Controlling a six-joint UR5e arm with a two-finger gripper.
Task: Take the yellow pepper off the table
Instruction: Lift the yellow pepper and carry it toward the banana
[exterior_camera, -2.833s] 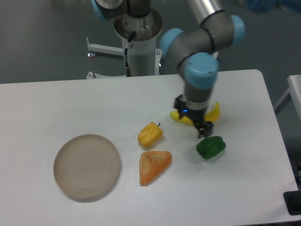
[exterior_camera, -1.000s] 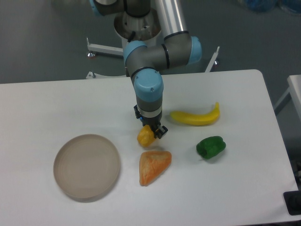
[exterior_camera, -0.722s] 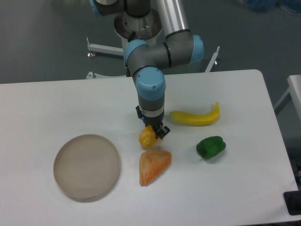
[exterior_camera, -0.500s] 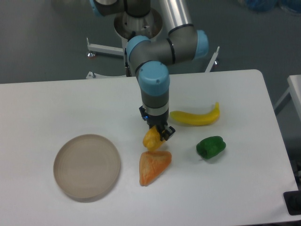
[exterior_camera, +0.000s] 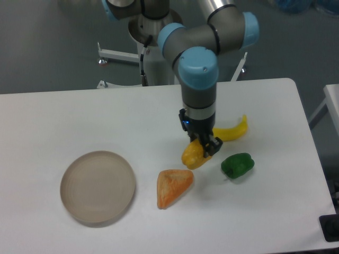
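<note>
- gripper (exterior_camera: 204,148) is closed on the pepper (exterior_camera: 193,155), fingers pinching its upper right side; most of the yellow body sticks out to the lower left of the jaws
- pepper looks lifted off the table (exterior_camera: 79,116): there's a faint shadow on the white top just below and right of it, so I'd call it airborne, not resting
- position: hanging between the orange wedge (exterior_camera: 172,187) lower left and the green pepper (exterior_camera: 237,165) to the right, clear of both; banana (exterior_camera: 233,130) is behind the gripper, partly hidden by it
- grey round dish (exterior_camera: 98,187) is well apart on the left, not in play
- handling guess: light, rigid, likely plastic or wax toy, glossy and lumpy, so low friction and uneven contact faces
- not fragile, moderate squeeze should be fine, won't deform much
- grip is off-centre, near one end, so the overhanging mass could pivot or slip out under a fast swing
- better hold would be across the widest part of the body, pads seated in the grooves between lobes; avoid the stem end
- stem not visible from this angle
- task looks basically done if the hold survives; keep accelerations low
</note>
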